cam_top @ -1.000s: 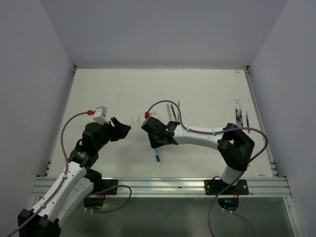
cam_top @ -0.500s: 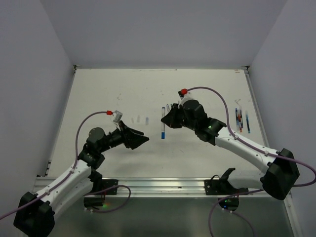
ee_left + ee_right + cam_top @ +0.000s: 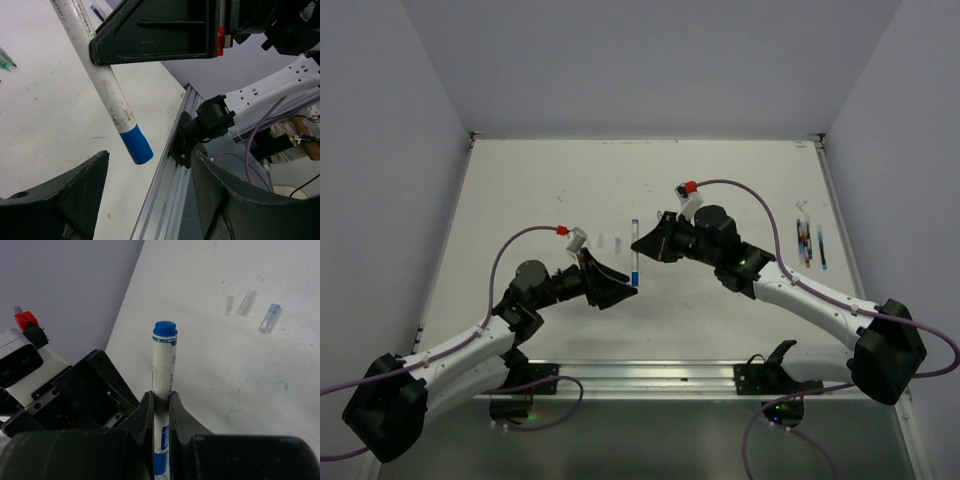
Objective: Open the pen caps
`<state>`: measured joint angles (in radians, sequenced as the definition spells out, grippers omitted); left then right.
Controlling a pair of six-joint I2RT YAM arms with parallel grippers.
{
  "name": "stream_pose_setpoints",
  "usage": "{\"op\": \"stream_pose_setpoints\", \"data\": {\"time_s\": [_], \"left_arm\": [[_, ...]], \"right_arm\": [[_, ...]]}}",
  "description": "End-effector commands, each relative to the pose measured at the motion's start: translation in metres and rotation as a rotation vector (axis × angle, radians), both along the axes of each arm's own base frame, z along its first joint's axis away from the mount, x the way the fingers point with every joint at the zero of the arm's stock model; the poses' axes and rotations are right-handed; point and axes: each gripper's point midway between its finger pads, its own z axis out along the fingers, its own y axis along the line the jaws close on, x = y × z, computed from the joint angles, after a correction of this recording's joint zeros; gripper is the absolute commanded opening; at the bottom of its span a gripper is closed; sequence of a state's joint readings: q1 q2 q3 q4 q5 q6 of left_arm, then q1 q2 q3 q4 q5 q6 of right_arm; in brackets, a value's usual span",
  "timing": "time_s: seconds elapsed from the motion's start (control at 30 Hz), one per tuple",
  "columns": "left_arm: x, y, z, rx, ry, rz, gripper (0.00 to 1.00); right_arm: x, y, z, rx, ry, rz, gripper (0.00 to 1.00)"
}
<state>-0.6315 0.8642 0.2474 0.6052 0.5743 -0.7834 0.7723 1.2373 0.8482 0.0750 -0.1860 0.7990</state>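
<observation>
Blue plastic caps the low end of the pen [image 3: 635, 232] in the top view. The right end effector [image 3: 641, 250] pinches the pen's white barrel above the middle of the worktop [image 3: 520, 200]. The left end effector [image 3: 620, 291] is spread just beside the capped tip. More pens [image 3: 807, 240] lie near the worktop's right edge, and loose caps [image 3: 619, 241] lie just left of the held pen.

In the left wrist view, the blue cap [image 3: 136, 145] sits near the gap between the spread fingers [image 3: 65, 195], touching neither.

In the right wrist view, the fingers [image 3: 145, 415] are pressed onto the barrel. The blue cap points toward the left arm [image 3: 85, 390], and three loose caps lie on the worktop beyond.
</observation>
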Motion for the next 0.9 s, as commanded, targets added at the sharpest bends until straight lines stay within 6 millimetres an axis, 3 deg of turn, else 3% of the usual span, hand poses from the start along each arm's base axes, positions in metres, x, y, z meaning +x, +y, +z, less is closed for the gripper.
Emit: {"op": "stream_pose_setpoints", "data": {"time_s": [0.0,0.43,0.5,0.53,0.57,0.63,0.87], "left_arm": [[0.005,-0.006,0.025,-0.067,-0.056,0.002,0.69],[0.010,-0.015,0.022,-0.065,-0.017,0.004,0.58],[0.012,-0.015,0.024,-0.066,-0.020,0.010,0.51],[0.012,-0.015,0.024,-0.064,-0.022,0.011,0.42],[0.013,-0.015,0.023,-0.061,-0.017,0.013,0.20],[0.016,-0.015,0.019,-0.043,0.003,0.026,0.00],[0.026,-0.011,-0.002,0.028,0.059,0.090,0.00]], "right_arm": [[-0.003,0.009,0.023,0.104,-0.029,0.034,0.00],[-0.006,0.015,0.018,0.133,-0.011,0.055,0.00],[-0.006,0.014,0.018,0.136,-0.011,0.052,0.00],[-0.006,0.014,0.018,0.138,-0.009,0.052,0.00],[-0.006,0.014,0.018,0.137,-0.012,0.052,0.00],[-0.006,0.014,0.018,0.135,-0.015,0.051,0.00],[0.000,0.009,0.013,0.110,-0.026,0.010,0.00]]}}
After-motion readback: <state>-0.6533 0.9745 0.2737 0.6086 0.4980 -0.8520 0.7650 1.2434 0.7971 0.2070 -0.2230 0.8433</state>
